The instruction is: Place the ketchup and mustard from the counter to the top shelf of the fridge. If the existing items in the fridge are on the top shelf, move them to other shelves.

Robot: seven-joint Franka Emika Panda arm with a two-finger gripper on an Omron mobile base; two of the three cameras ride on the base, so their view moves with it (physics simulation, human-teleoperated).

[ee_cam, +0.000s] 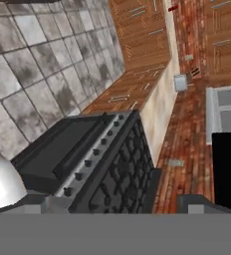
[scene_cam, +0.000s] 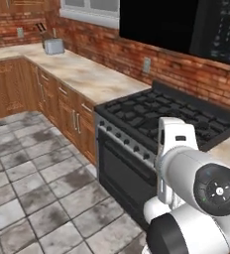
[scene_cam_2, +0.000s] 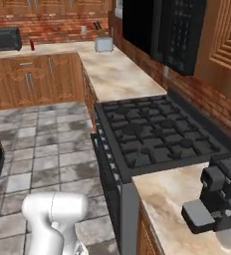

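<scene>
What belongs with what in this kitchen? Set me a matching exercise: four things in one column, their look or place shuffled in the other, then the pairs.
Things:
1. toaster
2. stove
3. microwave
4. floor

Descriptions:
a. black, hung up on the wall
b. grey stained tiles
c. silver, standing on the counter
d. black, iron grates on top

Pairs: 1-c, 2-d, 3-a, 4-b
</scene>
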